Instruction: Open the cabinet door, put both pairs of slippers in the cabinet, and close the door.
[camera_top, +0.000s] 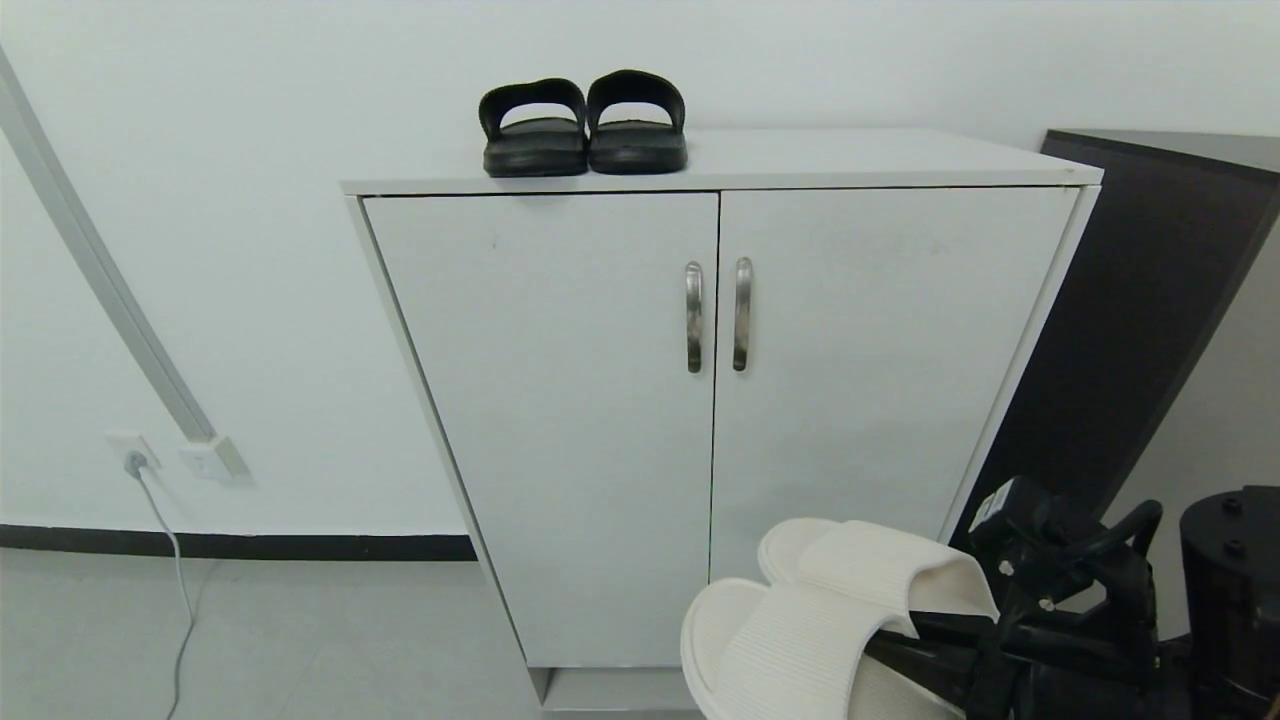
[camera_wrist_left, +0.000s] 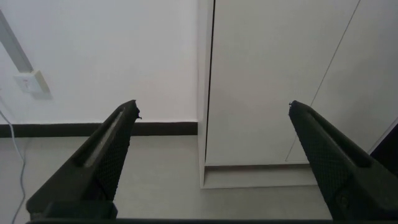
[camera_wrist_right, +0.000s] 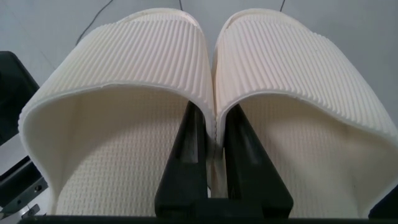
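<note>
A white two-door cabinet (camera_top: 560, 420) stands against the wall with both doors shut and two metal handles (camera_top: 693, 316) at the centre seam. A pair of black slippers (camera_top: 584, 125) rests on its top, left of centre. Low in front of the right door, my right gripper (camera_wrist_right: 214, 134) is shut on a pair of white slippers (camera_top: 810, 620), its fingers (camera_wrist_right: 186, 149) pinching the two inner strap edges together. My left gripper (camera_wrist_left: 211, 109) hangs open and empty, facing the cabinet's lower left corner (camera_wrist_left: 208, 177) near the floor.
A dark cabinet (camera_top: 1150, 320) stands right beside the white one. On the wall to the left are a socket (camera_top: 130, 455) with a cable running to the floor and a slanted grey conduit (camera_top: 90, 260). Open grey floor lies left of the cabinet.
</note>
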